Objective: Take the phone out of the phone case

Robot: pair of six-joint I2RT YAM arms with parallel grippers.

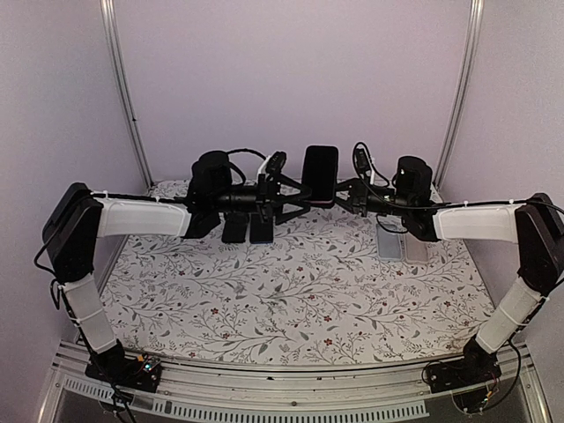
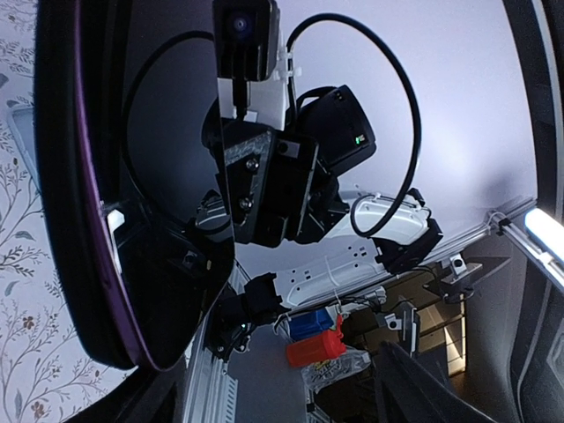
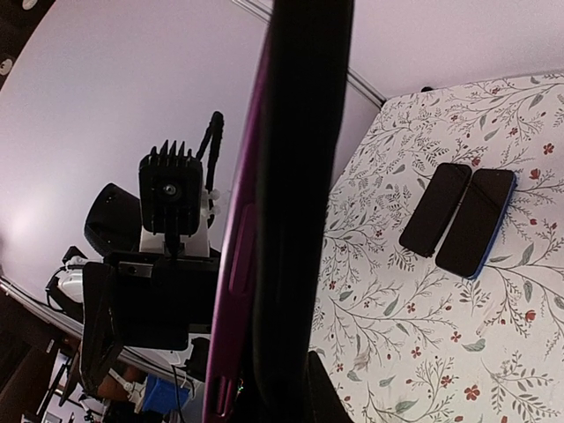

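Extraction is not yet done: phone point(image 1: 320, 172) sits in its purple case point(image 3: 231, 264), held above the bench point(image 1: 291, 300) between both arms. Its lower end is pinched by the right pincer point(image 1: 344, 197). The left pincer point(image 1: 298, 189) is spread beside its edge, contact unclear. Long axis vertical, dark face towards the arm bases. Peeling the case off remains.

Finding: a robotics laboratory test cell, not a domestic or commercial room. Evidence: plain lilac walls point(image 1: 291, 79) framed by bare aluminium posts point(image 1: 123, 88) enclose the surface point(image 1: 291, 300), which carries a floral-print covering. Two arms, left arm point(image 1: 79, 300) and right arm point(image 1: 515, 304), are bolted to a slotted aluminium rail point(image 1: 291, 377). An exposed circuit board point(image 1: 145, 366) and loose cabling sit at the bases. The wrist view shows a mounted camera module point(image 2: 245, 31), a strip light point(image 2: 546, 233) and cluttered shelving beyond.
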